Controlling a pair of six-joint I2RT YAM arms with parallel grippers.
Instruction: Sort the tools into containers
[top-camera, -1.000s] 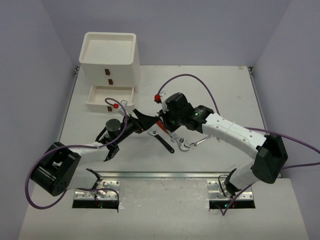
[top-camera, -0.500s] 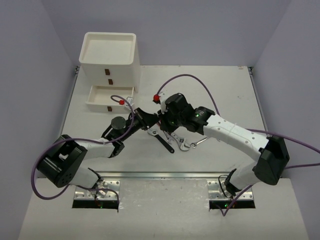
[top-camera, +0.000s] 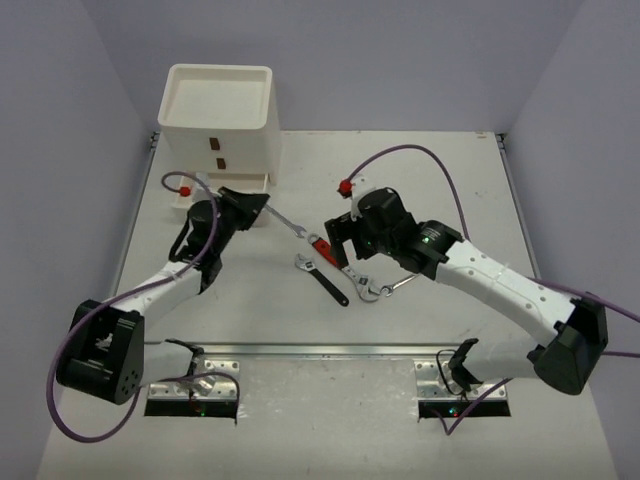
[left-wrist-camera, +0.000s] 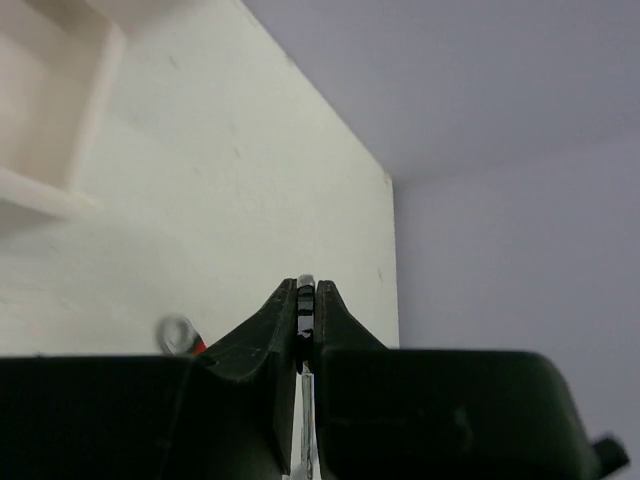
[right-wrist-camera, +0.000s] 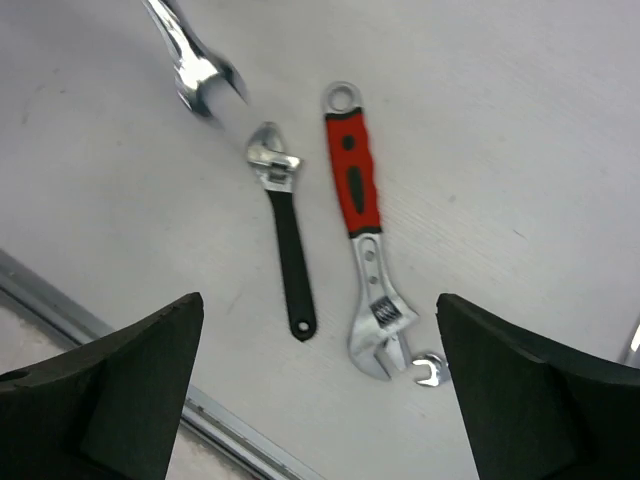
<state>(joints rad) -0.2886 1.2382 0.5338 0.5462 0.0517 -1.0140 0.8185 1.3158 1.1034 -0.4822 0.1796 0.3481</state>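
Silver's what moved, isn't it?

Yes. A second ago both grippers were crowded over the heap in mid-table. Now the left arm has swung back toward the white box unit (top-camera: 250, 140), and the left gripper (top-camera: 247, 205) has carried the silver combination wrench (top-camera: 285, 220) with it. I'd say the pick is done and the delivery has begun.

Is the grip sound?

In the left wrist view the fingers are pinched onto the thin shank with only its edge showing between them, so it looks firm. The gripper hangs just in front of the unit's lower drawers, with the arm hiding most of the open one.

Which way does the wrench lie?

Its long axis runs diagonally in the overhead view. The held end is by the drawers, and the open-jawed free end points back toward the heap and the right arm. It will probably need turning to sit inside the drawer.

What's left?

The black-handled adjustable wrench (right-wrist-camera: 285, 235), the red-handled adjustable wrench (right-wrist-camera: 360, 225) beside it, and a small silver wrench (right-wrist-camera: 430, 371) all lie on the table (top-camera: 430, 170).

And the right gripper (top-camera: 340, 235)?

It has pulled back a little and hovers over those tools, fingers spread wide and gripping nothing.
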